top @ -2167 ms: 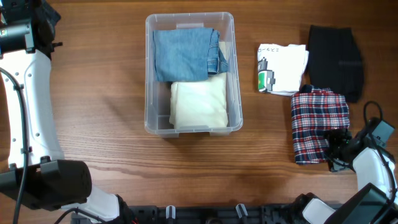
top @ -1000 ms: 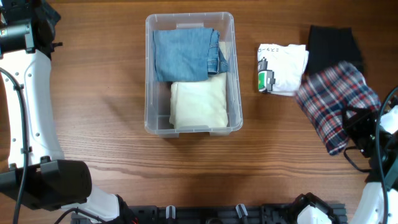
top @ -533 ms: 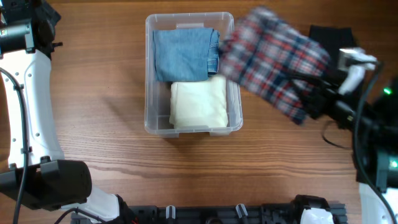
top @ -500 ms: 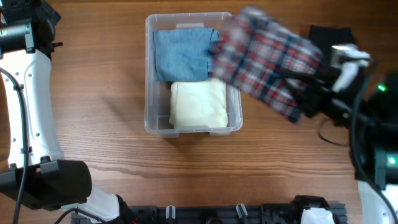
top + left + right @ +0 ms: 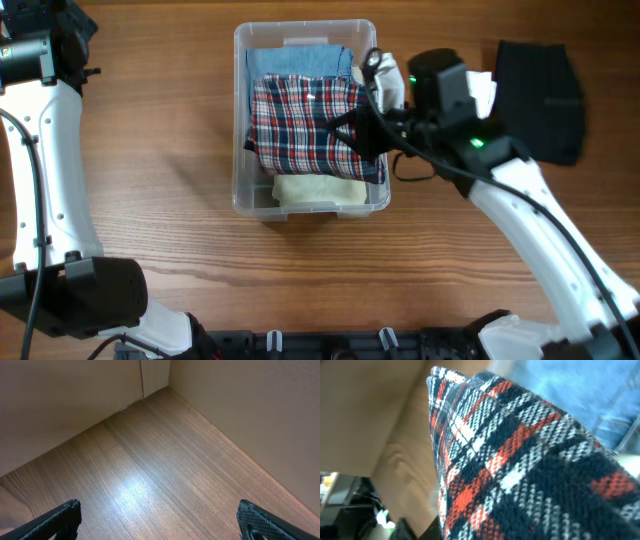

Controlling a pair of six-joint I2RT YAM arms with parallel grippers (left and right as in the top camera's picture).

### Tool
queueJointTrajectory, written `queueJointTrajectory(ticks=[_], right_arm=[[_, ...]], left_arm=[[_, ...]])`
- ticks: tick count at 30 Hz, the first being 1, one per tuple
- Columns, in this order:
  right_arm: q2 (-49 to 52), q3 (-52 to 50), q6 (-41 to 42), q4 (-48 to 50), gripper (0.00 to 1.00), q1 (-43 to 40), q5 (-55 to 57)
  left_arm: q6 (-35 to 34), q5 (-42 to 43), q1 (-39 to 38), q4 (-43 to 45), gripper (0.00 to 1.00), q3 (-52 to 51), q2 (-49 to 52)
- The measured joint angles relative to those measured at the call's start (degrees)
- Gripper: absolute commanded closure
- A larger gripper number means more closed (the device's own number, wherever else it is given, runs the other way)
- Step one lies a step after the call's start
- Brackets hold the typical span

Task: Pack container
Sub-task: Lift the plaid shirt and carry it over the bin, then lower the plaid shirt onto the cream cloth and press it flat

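Wood-grain counter (image 5: 150, 200), even light. Change logged: the plaid shirt (image 5: 300, 125), lying on the counter at your right two seconds back and in mid-air half a second ago, is now held above the container (image 5: 239, 120). It hides most of the denim (image 5: 295, 62) and the top edge of the cream garment (image 5: 320, 190). The container has not moved and sits at the upper centre of the counter. Your right hand (image 5: 352, 130) is over the container's right wall, at the shirt's right edge. The right wrist view is all plaid cloth and the fingers are hidden, but the hand has not let go. Your left hand (image 5: 160, 522) is parked at far left, fingers spread wide, holding nothing, bare counter beneath. Judgement: third garment not yet in, and release is the step in hand. The white T-shirt (image 5: 485, 90) and black garment (image 5: 540, 85) are both outside, right of the container, so packing looks about halfway.
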Motion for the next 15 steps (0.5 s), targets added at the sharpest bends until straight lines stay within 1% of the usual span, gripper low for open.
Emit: queueJointTrajectory(ticks=[7, 12, 15], right_arm=[[6.51, 0.00, -0.02, 0.04, 0.96, 0.00, 1.75], [7.78, 0.00, -0.07, 0.50, 0.96, 0.00, 1.25], [7.78, 0.00, -0.70, 2.38, 0.96, 0.00, -1.70]], left_arm=[[0.00, 0.00, 0.00, 0.00, 0.00, 0.00, 0.00], [0.00, 0.00, 0.00, 0.00, 0.00, 0.00, 0.00], [0.00, 0.00, 0.00, 0.00, 0.00, 0.00, 0.00]])
